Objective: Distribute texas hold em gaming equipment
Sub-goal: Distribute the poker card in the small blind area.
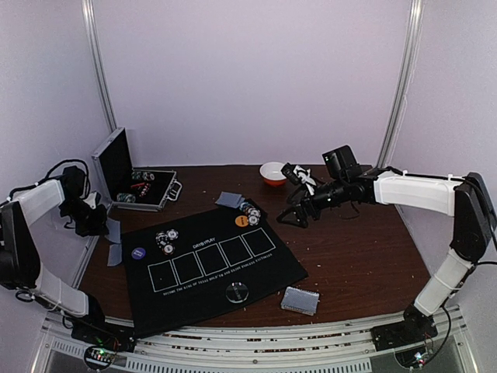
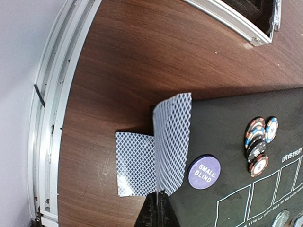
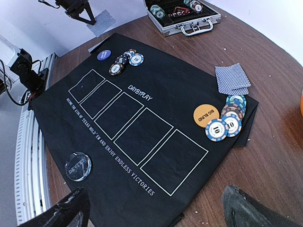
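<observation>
Pale lilac wall (image 1: 248, 78) across the back, plain, evenly lit, soft light and no hard shadows anywhere. A silver metal post (image 1: 102, 70) climbs at the back left, leaning slightly, and a second post (image 1: 403, 78) mirrors it at the back right. Below them sits the dark brown wood-grain table (image 1: 365, 256), its far edge against the wall and its left edge curving round. Along the near edge runs a pale aluminium rail (image 1: 272, 351), slotted, with pale specks scattered beside it. From the left wrist view, the rail follows that curved left edge, with white wall just beyond.
</observation>
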